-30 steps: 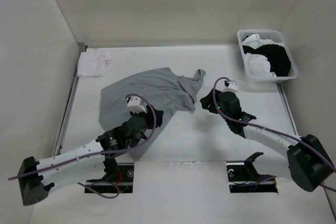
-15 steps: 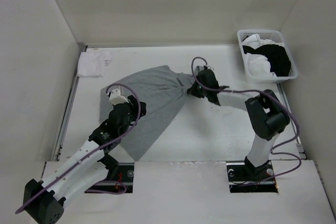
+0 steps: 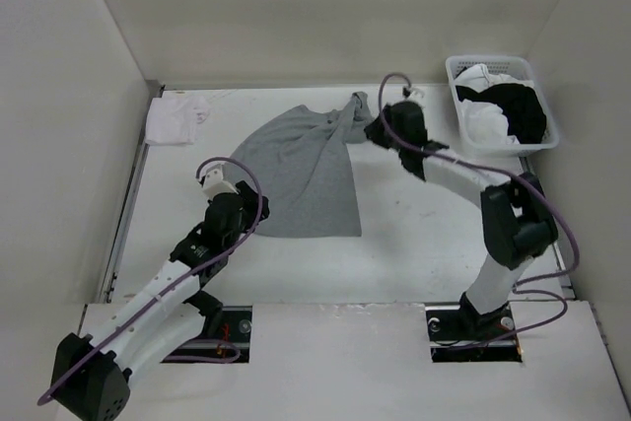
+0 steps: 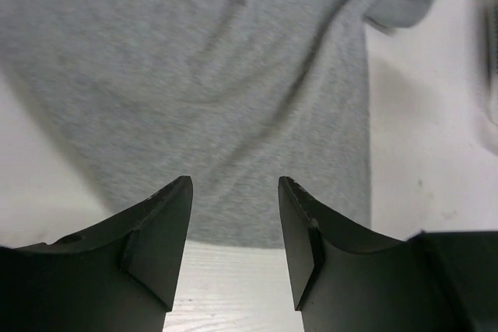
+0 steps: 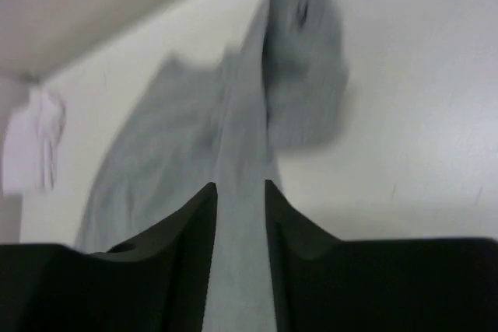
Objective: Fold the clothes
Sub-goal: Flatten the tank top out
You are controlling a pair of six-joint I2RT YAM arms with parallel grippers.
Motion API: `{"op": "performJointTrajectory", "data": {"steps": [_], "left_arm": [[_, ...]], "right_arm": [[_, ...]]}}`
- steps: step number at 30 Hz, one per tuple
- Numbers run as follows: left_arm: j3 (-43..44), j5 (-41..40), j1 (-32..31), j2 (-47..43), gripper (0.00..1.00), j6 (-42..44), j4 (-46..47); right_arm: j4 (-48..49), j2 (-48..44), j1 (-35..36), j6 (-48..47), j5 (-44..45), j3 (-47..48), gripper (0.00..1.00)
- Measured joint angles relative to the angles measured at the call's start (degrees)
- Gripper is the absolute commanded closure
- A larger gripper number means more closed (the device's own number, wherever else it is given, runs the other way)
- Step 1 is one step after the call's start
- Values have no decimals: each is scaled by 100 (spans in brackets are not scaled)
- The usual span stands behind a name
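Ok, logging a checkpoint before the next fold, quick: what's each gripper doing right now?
Left gripper: open, holding nothing.
Right gripper: nearly closed, holding nothing.

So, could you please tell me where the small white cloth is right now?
In the top view, the white cloth lies at the far left corner of the table, left of the gray T-shirt.
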Motion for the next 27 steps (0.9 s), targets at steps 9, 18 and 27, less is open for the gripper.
{"op": "performJointTrajectory", "data": {"steps": [9,18,27], "left_arm": [[-481,131,1576,557,55,-385,72],[-619,734,2446,1832,54,-520,1158],[-260,907,2507,3182,91,-636,2135]], "right_arm": [[-197,-2153,2667,343,422,-3906,45],[-168,-2662,2776,752,682,-4374,51],[120,-2190,2627,811,444,-4288,87]]}}
